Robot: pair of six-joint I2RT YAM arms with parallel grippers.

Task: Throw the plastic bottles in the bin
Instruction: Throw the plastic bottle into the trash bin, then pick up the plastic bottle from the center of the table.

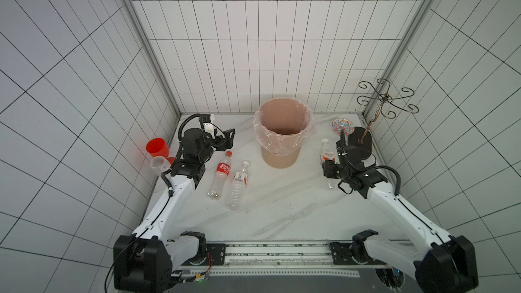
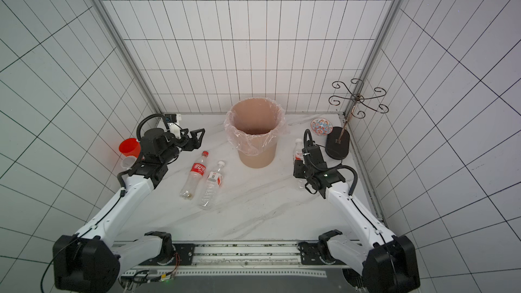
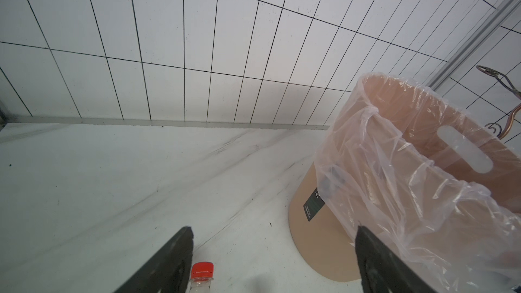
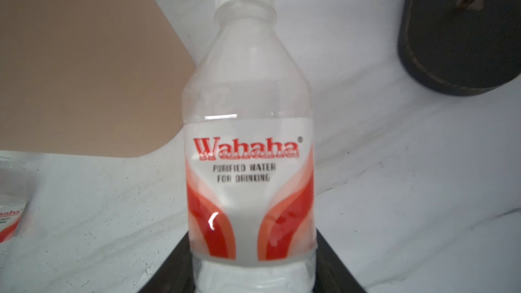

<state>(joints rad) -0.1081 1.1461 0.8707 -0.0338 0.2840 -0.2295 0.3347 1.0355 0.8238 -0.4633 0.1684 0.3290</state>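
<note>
We saw the bin (image 1: 279,159) standing upright by the middle of the table's (image 1: 284,209) far edge, its clear liner (image 1: 282,140) folded over the rim. No bottle showed inside it.

The right gripper (image 1: 329,170) was by the table's right edge, with its fingers (image 4: 180,263) clenched on either side of the Wahaha bottle (image 4: 251,136), low on the label. That bottle lay with its white cap toward the far edge, between the bin and the black stand base (image 1: 362,145). A patterned dish (image 1: 342,125) sat just beyond, near the far right corner.

The left gripper (image 1: 227,138) hung toward the far left corner with its fingers (image 3: 174,255) spread apart and nothing between them. The red cap of the cola bottle (image 1: 221,174) was just beside it.

The cola bottle lay on the table's left half, cap toward the far edge. The other white-capped bottle (image 1: 239,186) lay right beside it, on the bin's side, pointing much the same way. Neither touched the bin.

A red cup (image 1: 158,145) and a clear glass (image 1: 158,163) stood at the left edge, behind the left arm.
</note>
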